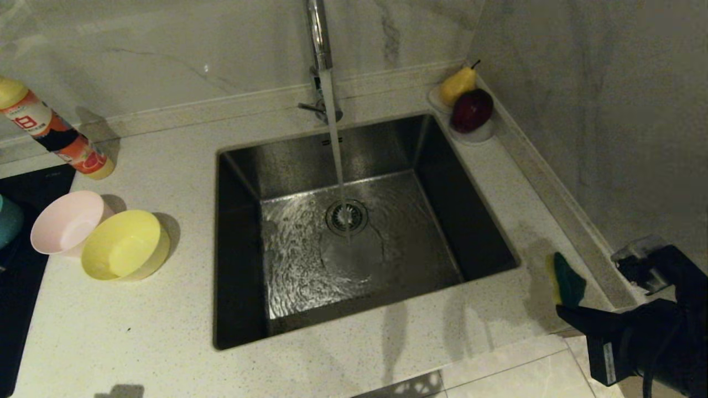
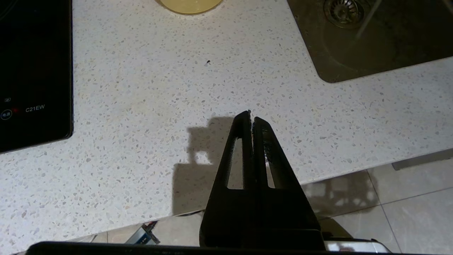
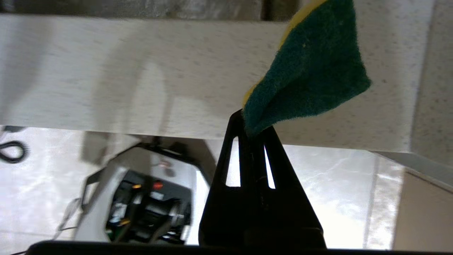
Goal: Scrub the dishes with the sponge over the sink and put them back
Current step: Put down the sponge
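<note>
Head view: sponge pinched in right hand at the desk's right front edge

Right hand [image 1: 564, 309] low at the right of the sink [image 1: 238, 249], beside the desk's [image 1: 138, 331] front edge, fingers clamped tight on one corner of the sponge [image 1: 568, 283]. Sponge raised on end above the fingertips, green face toward the camera, yellow body showing along its left side. From the right wrist, same grip seen close: sponge [image 3: 311, 71] sticking out past the closed tips of the right hand [image 3: 253, 129], green face to the camera, desk [image 3: 141, 78] edge behind it.

Water running from the faucet [image 1: 319, 38] down onto the drain strainer [image 1: 347, 216], basin floor wet and rippled.

Pink bowl [image 1: 66, 221] and yellow bowl [image 1: 124, 243] on the desk left of the sink, touching, both upright with openings up. Edge of something teal [image 1: 8, 221] at the far left, over the black cooktop [image 1: 22, 287]; too little of it shown to tell what. Bottle [image 1: 52, 130] standing upright behind the bowls. Pear [image 1: 458, 84] and dark red fruit [image 1: 472, 109] on a white dish [image 1: 475, 135] at the sink's back right corner.

Left hand [image 2: 250, 117] fully closed on nothing, hanging over bare desk [image 2: 141, 106] near its front edge, well apart from the bowls; yellow bowl's [image 2: 191, 5] rim, cooktop [image 2: 35, 71] and sink [image 2: 371, 53] visible from that wrist
</note>
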### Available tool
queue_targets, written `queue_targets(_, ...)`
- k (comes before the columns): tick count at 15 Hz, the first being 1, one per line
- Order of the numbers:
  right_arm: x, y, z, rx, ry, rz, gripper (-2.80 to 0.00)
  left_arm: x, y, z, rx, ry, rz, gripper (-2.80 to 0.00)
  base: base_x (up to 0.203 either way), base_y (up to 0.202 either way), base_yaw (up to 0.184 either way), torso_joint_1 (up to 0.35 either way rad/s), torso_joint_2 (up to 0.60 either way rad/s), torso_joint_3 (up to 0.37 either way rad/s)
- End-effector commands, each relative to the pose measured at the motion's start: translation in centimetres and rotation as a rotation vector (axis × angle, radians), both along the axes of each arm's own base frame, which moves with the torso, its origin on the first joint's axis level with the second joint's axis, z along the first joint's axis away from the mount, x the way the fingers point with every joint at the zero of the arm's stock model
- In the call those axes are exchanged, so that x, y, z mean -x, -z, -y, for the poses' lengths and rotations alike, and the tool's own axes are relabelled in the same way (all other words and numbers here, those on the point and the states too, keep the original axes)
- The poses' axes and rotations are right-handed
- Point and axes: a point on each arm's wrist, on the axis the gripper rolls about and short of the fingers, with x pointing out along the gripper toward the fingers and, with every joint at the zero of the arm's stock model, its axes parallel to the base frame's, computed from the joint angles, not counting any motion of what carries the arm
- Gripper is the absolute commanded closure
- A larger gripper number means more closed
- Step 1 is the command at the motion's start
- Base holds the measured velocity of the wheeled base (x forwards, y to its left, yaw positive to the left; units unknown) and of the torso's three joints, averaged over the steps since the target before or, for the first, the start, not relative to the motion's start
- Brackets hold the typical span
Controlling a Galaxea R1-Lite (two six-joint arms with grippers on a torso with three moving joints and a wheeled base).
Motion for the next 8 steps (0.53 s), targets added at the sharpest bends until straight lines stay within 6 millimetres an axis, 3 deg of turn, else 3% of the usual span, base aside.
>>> queue_targets(1, -0.6, 1.2, 0.3, 0.034, 0.023, -0.035, 0.00, 0.0, 0.0, 0.0, 0.000, -0.001, -0.006, 0.00, 0.000, 0.000, 0.000, 0.000, 0.00, 0.000)
queue_targets(8, -1.3, 3.1, 0.5, 0.188, -0.015, -0.022, 0.00, 0.0, 0.0, 0.0, 0.000, -0.002, -0.006, 0.00, 0.000, 0.000, 0.000, 0.000, 0.00, 0.000)
